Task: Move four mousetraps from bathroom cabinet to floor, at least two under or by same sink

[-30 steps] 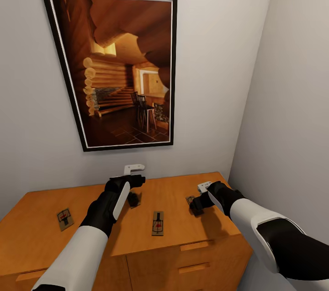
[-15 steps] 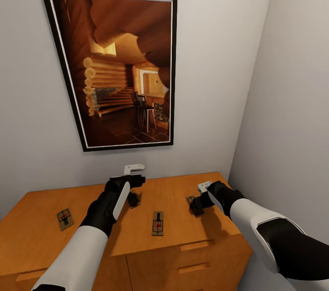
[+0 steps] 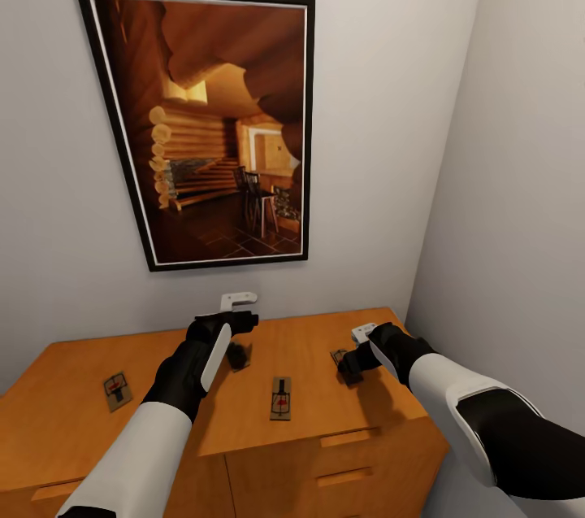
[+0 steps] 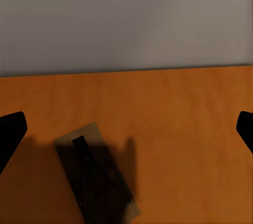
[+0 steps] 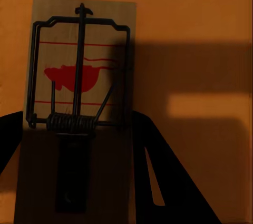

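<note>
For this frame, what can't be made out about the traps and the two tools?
- Head view: the mousetrap under the left tool is mostly hidden by the tool and its shadow.
- Head view: the right tool covers most of its mousetrap; contact cannot be told.
- Left wrist view: that mousetrap is dim and cut by the frame edge.
- Cabinet drawers: cut off by the head view's lower edge.

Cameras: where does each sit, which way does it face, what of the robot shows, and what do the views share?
Head view: high on the robot, facing forward and down at the cabinet top and framed picture; both arms show.
Left wrist view: near the left gripper, facing down at a mousetrap; dark fingertips show.
Right wrist view: near the right gripper, close over another mousetrap; dark finger edges show.
Shared: orange cabinet top and mousetraps.
</note>
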